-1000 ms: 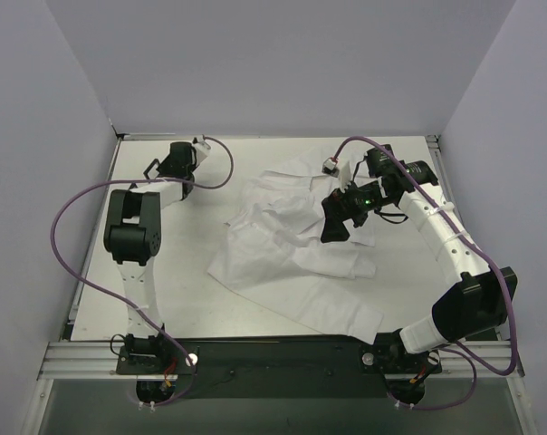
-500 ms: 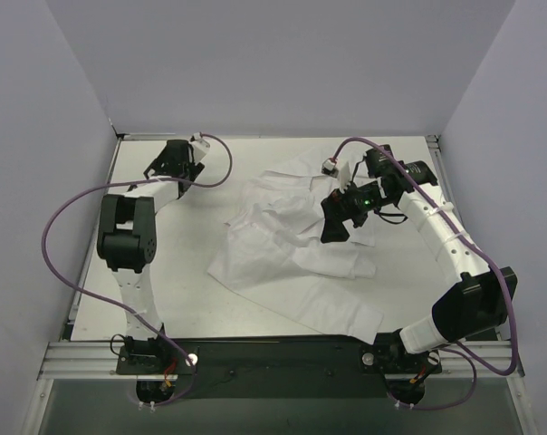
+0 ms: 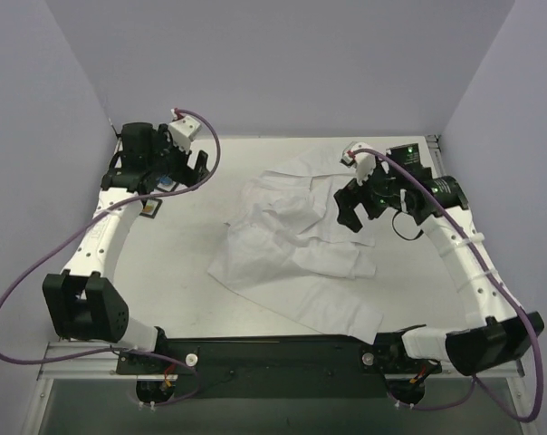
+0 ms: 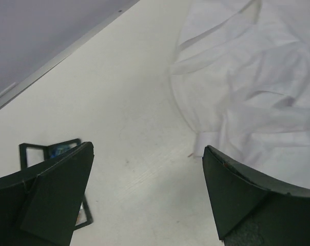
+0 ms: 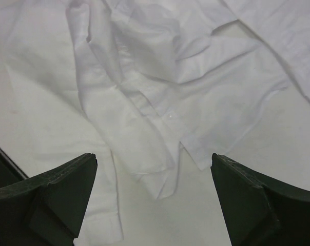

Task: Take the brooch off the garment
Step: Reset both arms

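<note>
**Item 1. white shirt** [image 3: 296, 254]: thin cloth, collared, lying crumpled and part-folded on the table [image 3: 187, 272], middle to right. Judged light, limp and quick to bunch or drag. A pinch takes only the top layer, so hold it at a hem or placket edge. No pin can be made out on the fabric in either wrist view.

**Item 2. small dark frame** [image 4: 50, 151]: has a blue centre and lies flat on bare table at the far left, well apart from the shirt. Probably the brooch (too small to be certain). Judged stiff, light and easily skidded. Best taken across its outer edges from above, and the pin at its back could snag.

**Item 3. left gripper** [image 4: 147, 154]: fingers spread wide with nothing between them, the frame just beside its left finger.

**Item 4. right gripper** [image 5: 154, 159]: fingers spread wide and empty, hanging over the shirt's folded front.
</note>
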### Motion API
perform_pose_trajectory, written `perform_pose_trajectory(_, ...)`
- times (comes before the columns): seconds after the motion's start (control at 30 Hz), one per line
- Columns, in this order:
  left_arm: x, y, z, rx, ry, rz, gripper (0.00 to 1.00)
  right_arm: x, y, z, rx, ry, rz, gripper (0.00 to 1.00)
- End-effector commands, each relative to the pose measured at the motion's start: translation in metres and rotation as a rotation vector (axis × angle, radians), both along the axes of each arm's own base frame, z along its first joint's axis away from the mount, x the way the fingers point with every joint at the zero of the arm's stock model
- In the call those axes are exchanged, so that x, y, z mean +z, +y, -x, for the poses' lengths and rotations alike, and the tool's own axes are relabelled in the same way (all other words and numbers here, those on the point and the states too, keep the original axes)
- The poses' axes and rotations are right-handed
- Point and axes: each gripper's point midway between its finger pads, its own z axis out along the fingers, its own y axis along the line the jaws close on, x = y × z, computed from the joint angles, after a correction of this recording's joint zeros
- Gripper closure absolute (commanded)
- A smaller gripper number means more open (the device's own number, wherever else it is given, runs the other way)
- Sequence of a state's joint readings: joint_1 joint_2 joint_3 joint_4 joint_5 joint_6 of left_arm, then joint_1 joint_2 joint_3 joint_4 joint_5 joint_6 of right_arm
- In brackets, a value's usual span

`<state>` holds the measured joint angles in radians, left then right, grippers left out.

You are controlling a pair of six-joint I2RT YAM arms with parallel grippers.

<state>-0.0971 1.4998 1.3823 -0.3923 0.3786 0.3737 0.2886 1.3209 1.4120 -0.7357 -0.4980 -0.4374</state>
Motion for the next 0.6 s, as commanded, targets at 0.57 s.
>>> perform_pose_trajectory(0.57,0.095,-0.032,0.134,-0.315,-0.011,0.393,0.03,0.090,-0.042,0.032,-0.185,-0.520,-0.081,0.00)
